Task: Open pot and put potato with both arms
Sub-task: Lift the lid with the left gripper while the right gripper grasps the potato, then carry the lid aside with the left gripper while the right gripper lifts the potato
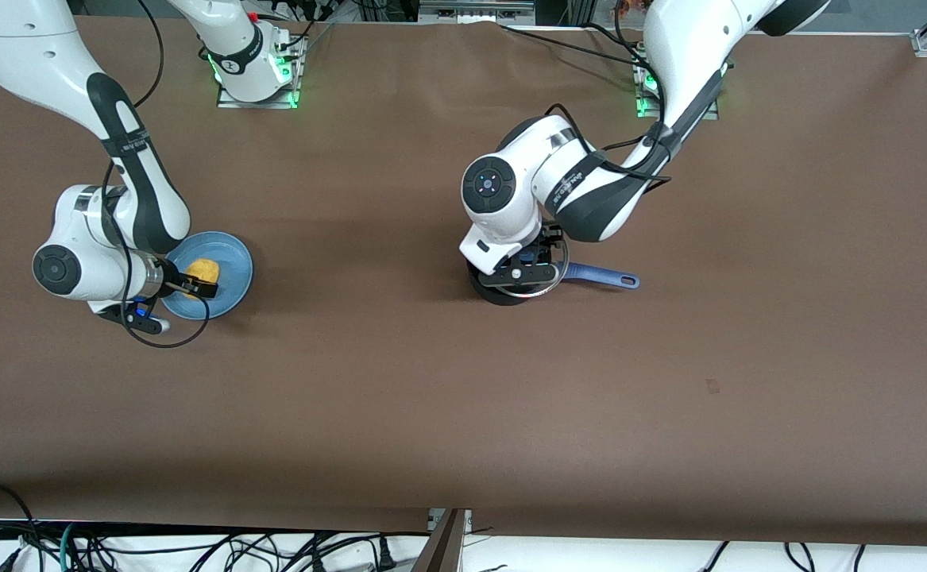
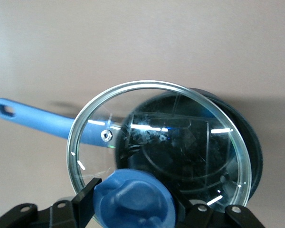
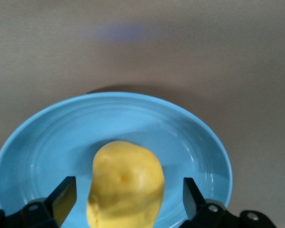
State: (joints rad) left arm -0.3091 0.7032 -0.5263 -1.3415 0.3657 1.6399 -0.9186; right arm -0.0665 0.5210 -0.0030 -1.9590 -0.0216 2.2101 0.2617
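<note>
Partly hidden pot [image 1: 503, 292] under left hand [image 1: 528, 270]

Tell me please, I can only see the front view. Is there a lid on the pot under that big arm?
Observer: No. The left wrist view shows a glass lid with a blue knob, lifted off-centre from the pot, not seated on it.
Operator: Who holds it?
Observer: The left hand, shut on the knob.
Operator: Did the other hand grab the potato?
Observer: Not yet. The right hand is open, with one of its fingers on each side of the potato on the plate, and gaps showing.
</note>
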